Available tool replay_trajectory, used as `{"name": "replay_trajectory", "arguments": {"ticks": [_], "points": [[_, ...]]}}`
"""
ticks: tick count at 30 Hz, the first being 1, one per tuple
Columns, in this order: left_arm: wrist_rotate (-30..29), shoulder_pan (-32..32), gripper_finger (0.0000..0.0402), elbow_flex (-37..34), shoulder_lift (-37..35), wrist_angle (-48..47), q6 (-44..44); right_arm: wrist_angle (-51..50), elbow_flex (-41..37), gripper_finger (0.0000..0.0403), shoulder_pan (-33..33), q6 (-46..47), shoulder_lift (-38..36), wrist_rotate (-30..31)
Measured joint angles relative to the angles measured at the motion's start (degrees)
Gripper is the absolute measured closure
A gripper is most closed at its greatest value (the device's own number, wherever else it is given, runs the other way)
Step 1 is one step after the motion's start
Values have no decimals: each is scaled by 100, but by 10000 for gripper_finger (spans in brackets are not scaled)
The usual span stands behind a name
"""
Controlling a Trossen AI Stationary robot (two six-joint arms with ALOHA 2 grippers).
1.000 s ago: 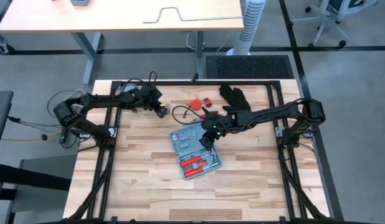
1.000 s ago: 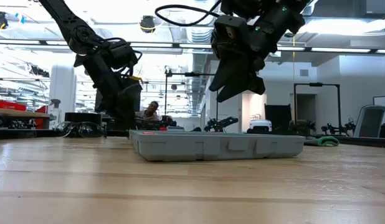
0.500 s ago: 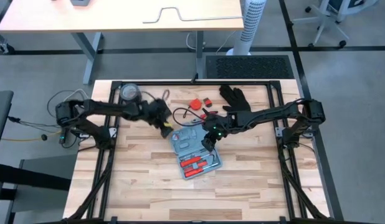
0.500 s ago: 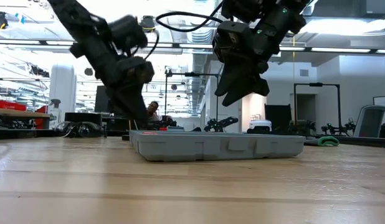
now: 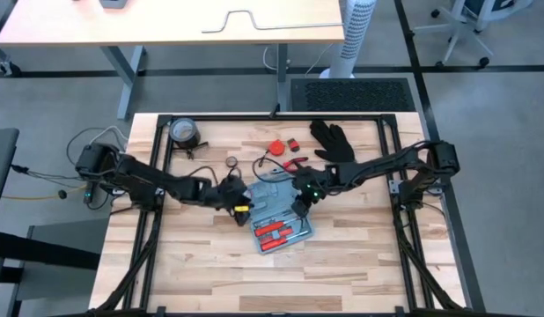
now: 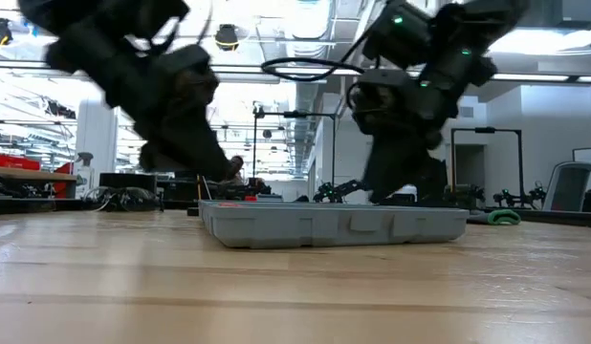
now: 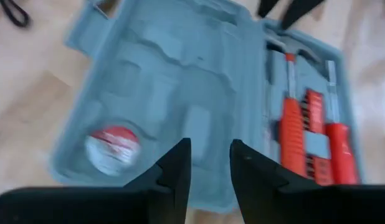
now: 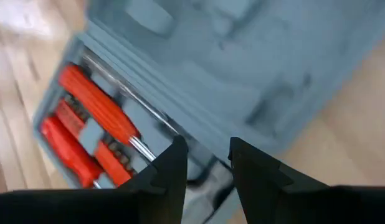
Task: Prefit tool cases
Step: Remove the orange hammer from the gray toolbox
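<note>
case (image 5: 276,210) open flat mid-table (image 5: 342,255) | holds red-handled tools (image 5: 274,232), round red tape (image 7: 113,147) | left tool (image 5: 240,199) at its left edge, right tool (image 5: 302,199) over its right; both parted, grasping nothing

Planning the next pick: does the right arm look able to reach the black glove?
Probably yes: the black glove lies uncovered just beyond the right hand, which hangs over the open tool case, with nothing between them.
</note>
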Motion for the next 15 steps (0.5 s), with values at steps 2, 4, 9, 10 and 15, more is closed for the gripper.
{"name": "replay_trajectory", "arguments": {"ticks": [2, 4, 9, 10, 15], "points": [[-38, -213, 299, -439, -29, 770, -328, 301, -249, 282, 124, 369, -61, -10], [-56, -385, 299, -895, -39, 1617, -688, 513, -371, 284, 283, 686, -126, -17], [-57, -583, 299, -1596, -37, 2077, -1306, 720, -389, 285, 846, 836, -185, 208], [-31, -610, 299, -1635, -37, 2102, -1308, 664, -393, 285, 987, 840, -154, 329], [332, -769, 299, -1608, -37, 2134, -1023, 381, -396, 285, 1517, 1459, -76, 1200]]}}
